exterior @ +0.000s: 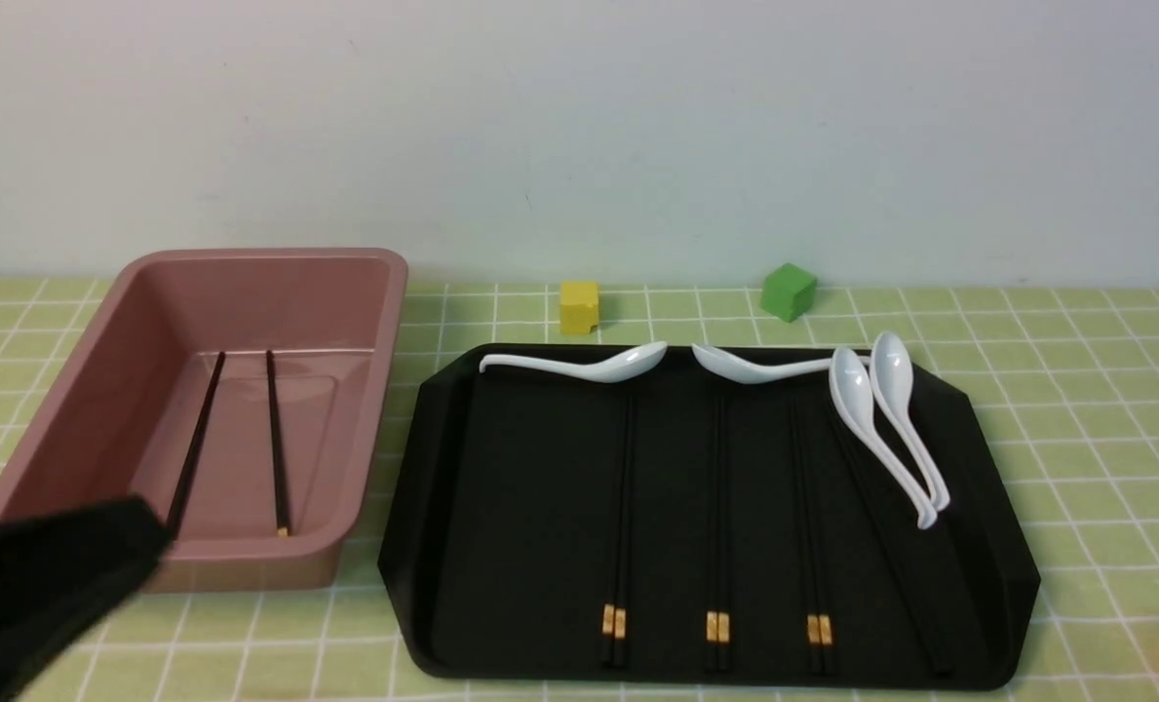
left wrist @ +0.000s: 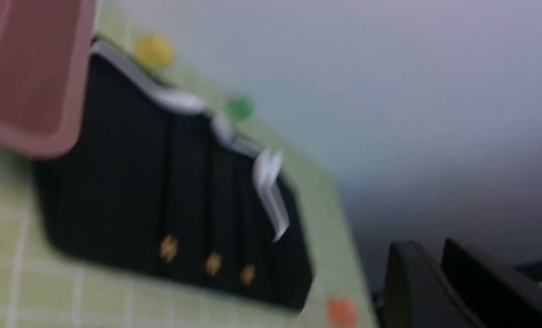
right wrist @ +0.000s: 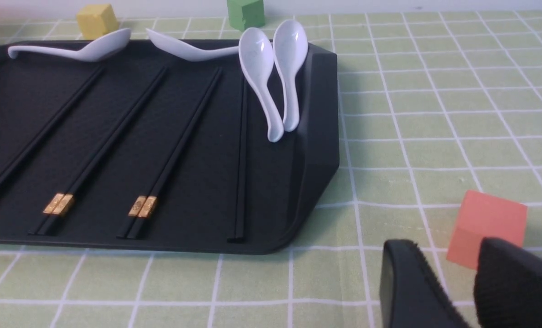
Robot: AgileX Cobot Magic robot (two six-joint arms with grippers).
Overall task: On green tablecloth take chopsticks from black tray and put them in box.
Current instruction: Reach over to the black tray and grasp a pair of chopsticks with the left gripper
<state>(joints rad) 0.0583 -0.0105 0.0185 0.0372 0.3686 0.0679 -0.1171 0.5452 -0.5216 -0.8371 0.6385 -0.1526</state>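
Note:
The pink box (exterior: 384, 322) stands at the left on the green tablecloth (exterior: 1076, 409), with two black chopsticks (exterior: 274, 439) lying loose inside. The black tray (exterior: 521, 507) holds three gold-banded chopstick pairs (exterior: 718, 517) and a fourth pair (exterior: 891, 556) partly under the spoons; they also show in the right wrist view (right wrist: 175, 146). My left gripper (exterior: 150, 531) is high at the box's near left corner, blurred; its jaws (left wrist: 430, 243) stand a narrow gap apart, empty. My right gripper (right wrist: 448, 243) is open and empty, near the tray's front right corner.
Several white soup spoons (exterior: 891, 419) lie along the tray's far edge and right side. A yellow cube (exterior: 579, 306) and a green cube (exterior: 787, 291) sit behind the tray. An orange cube (right wrist: 487, 228) lies just beyond my right fingertips.

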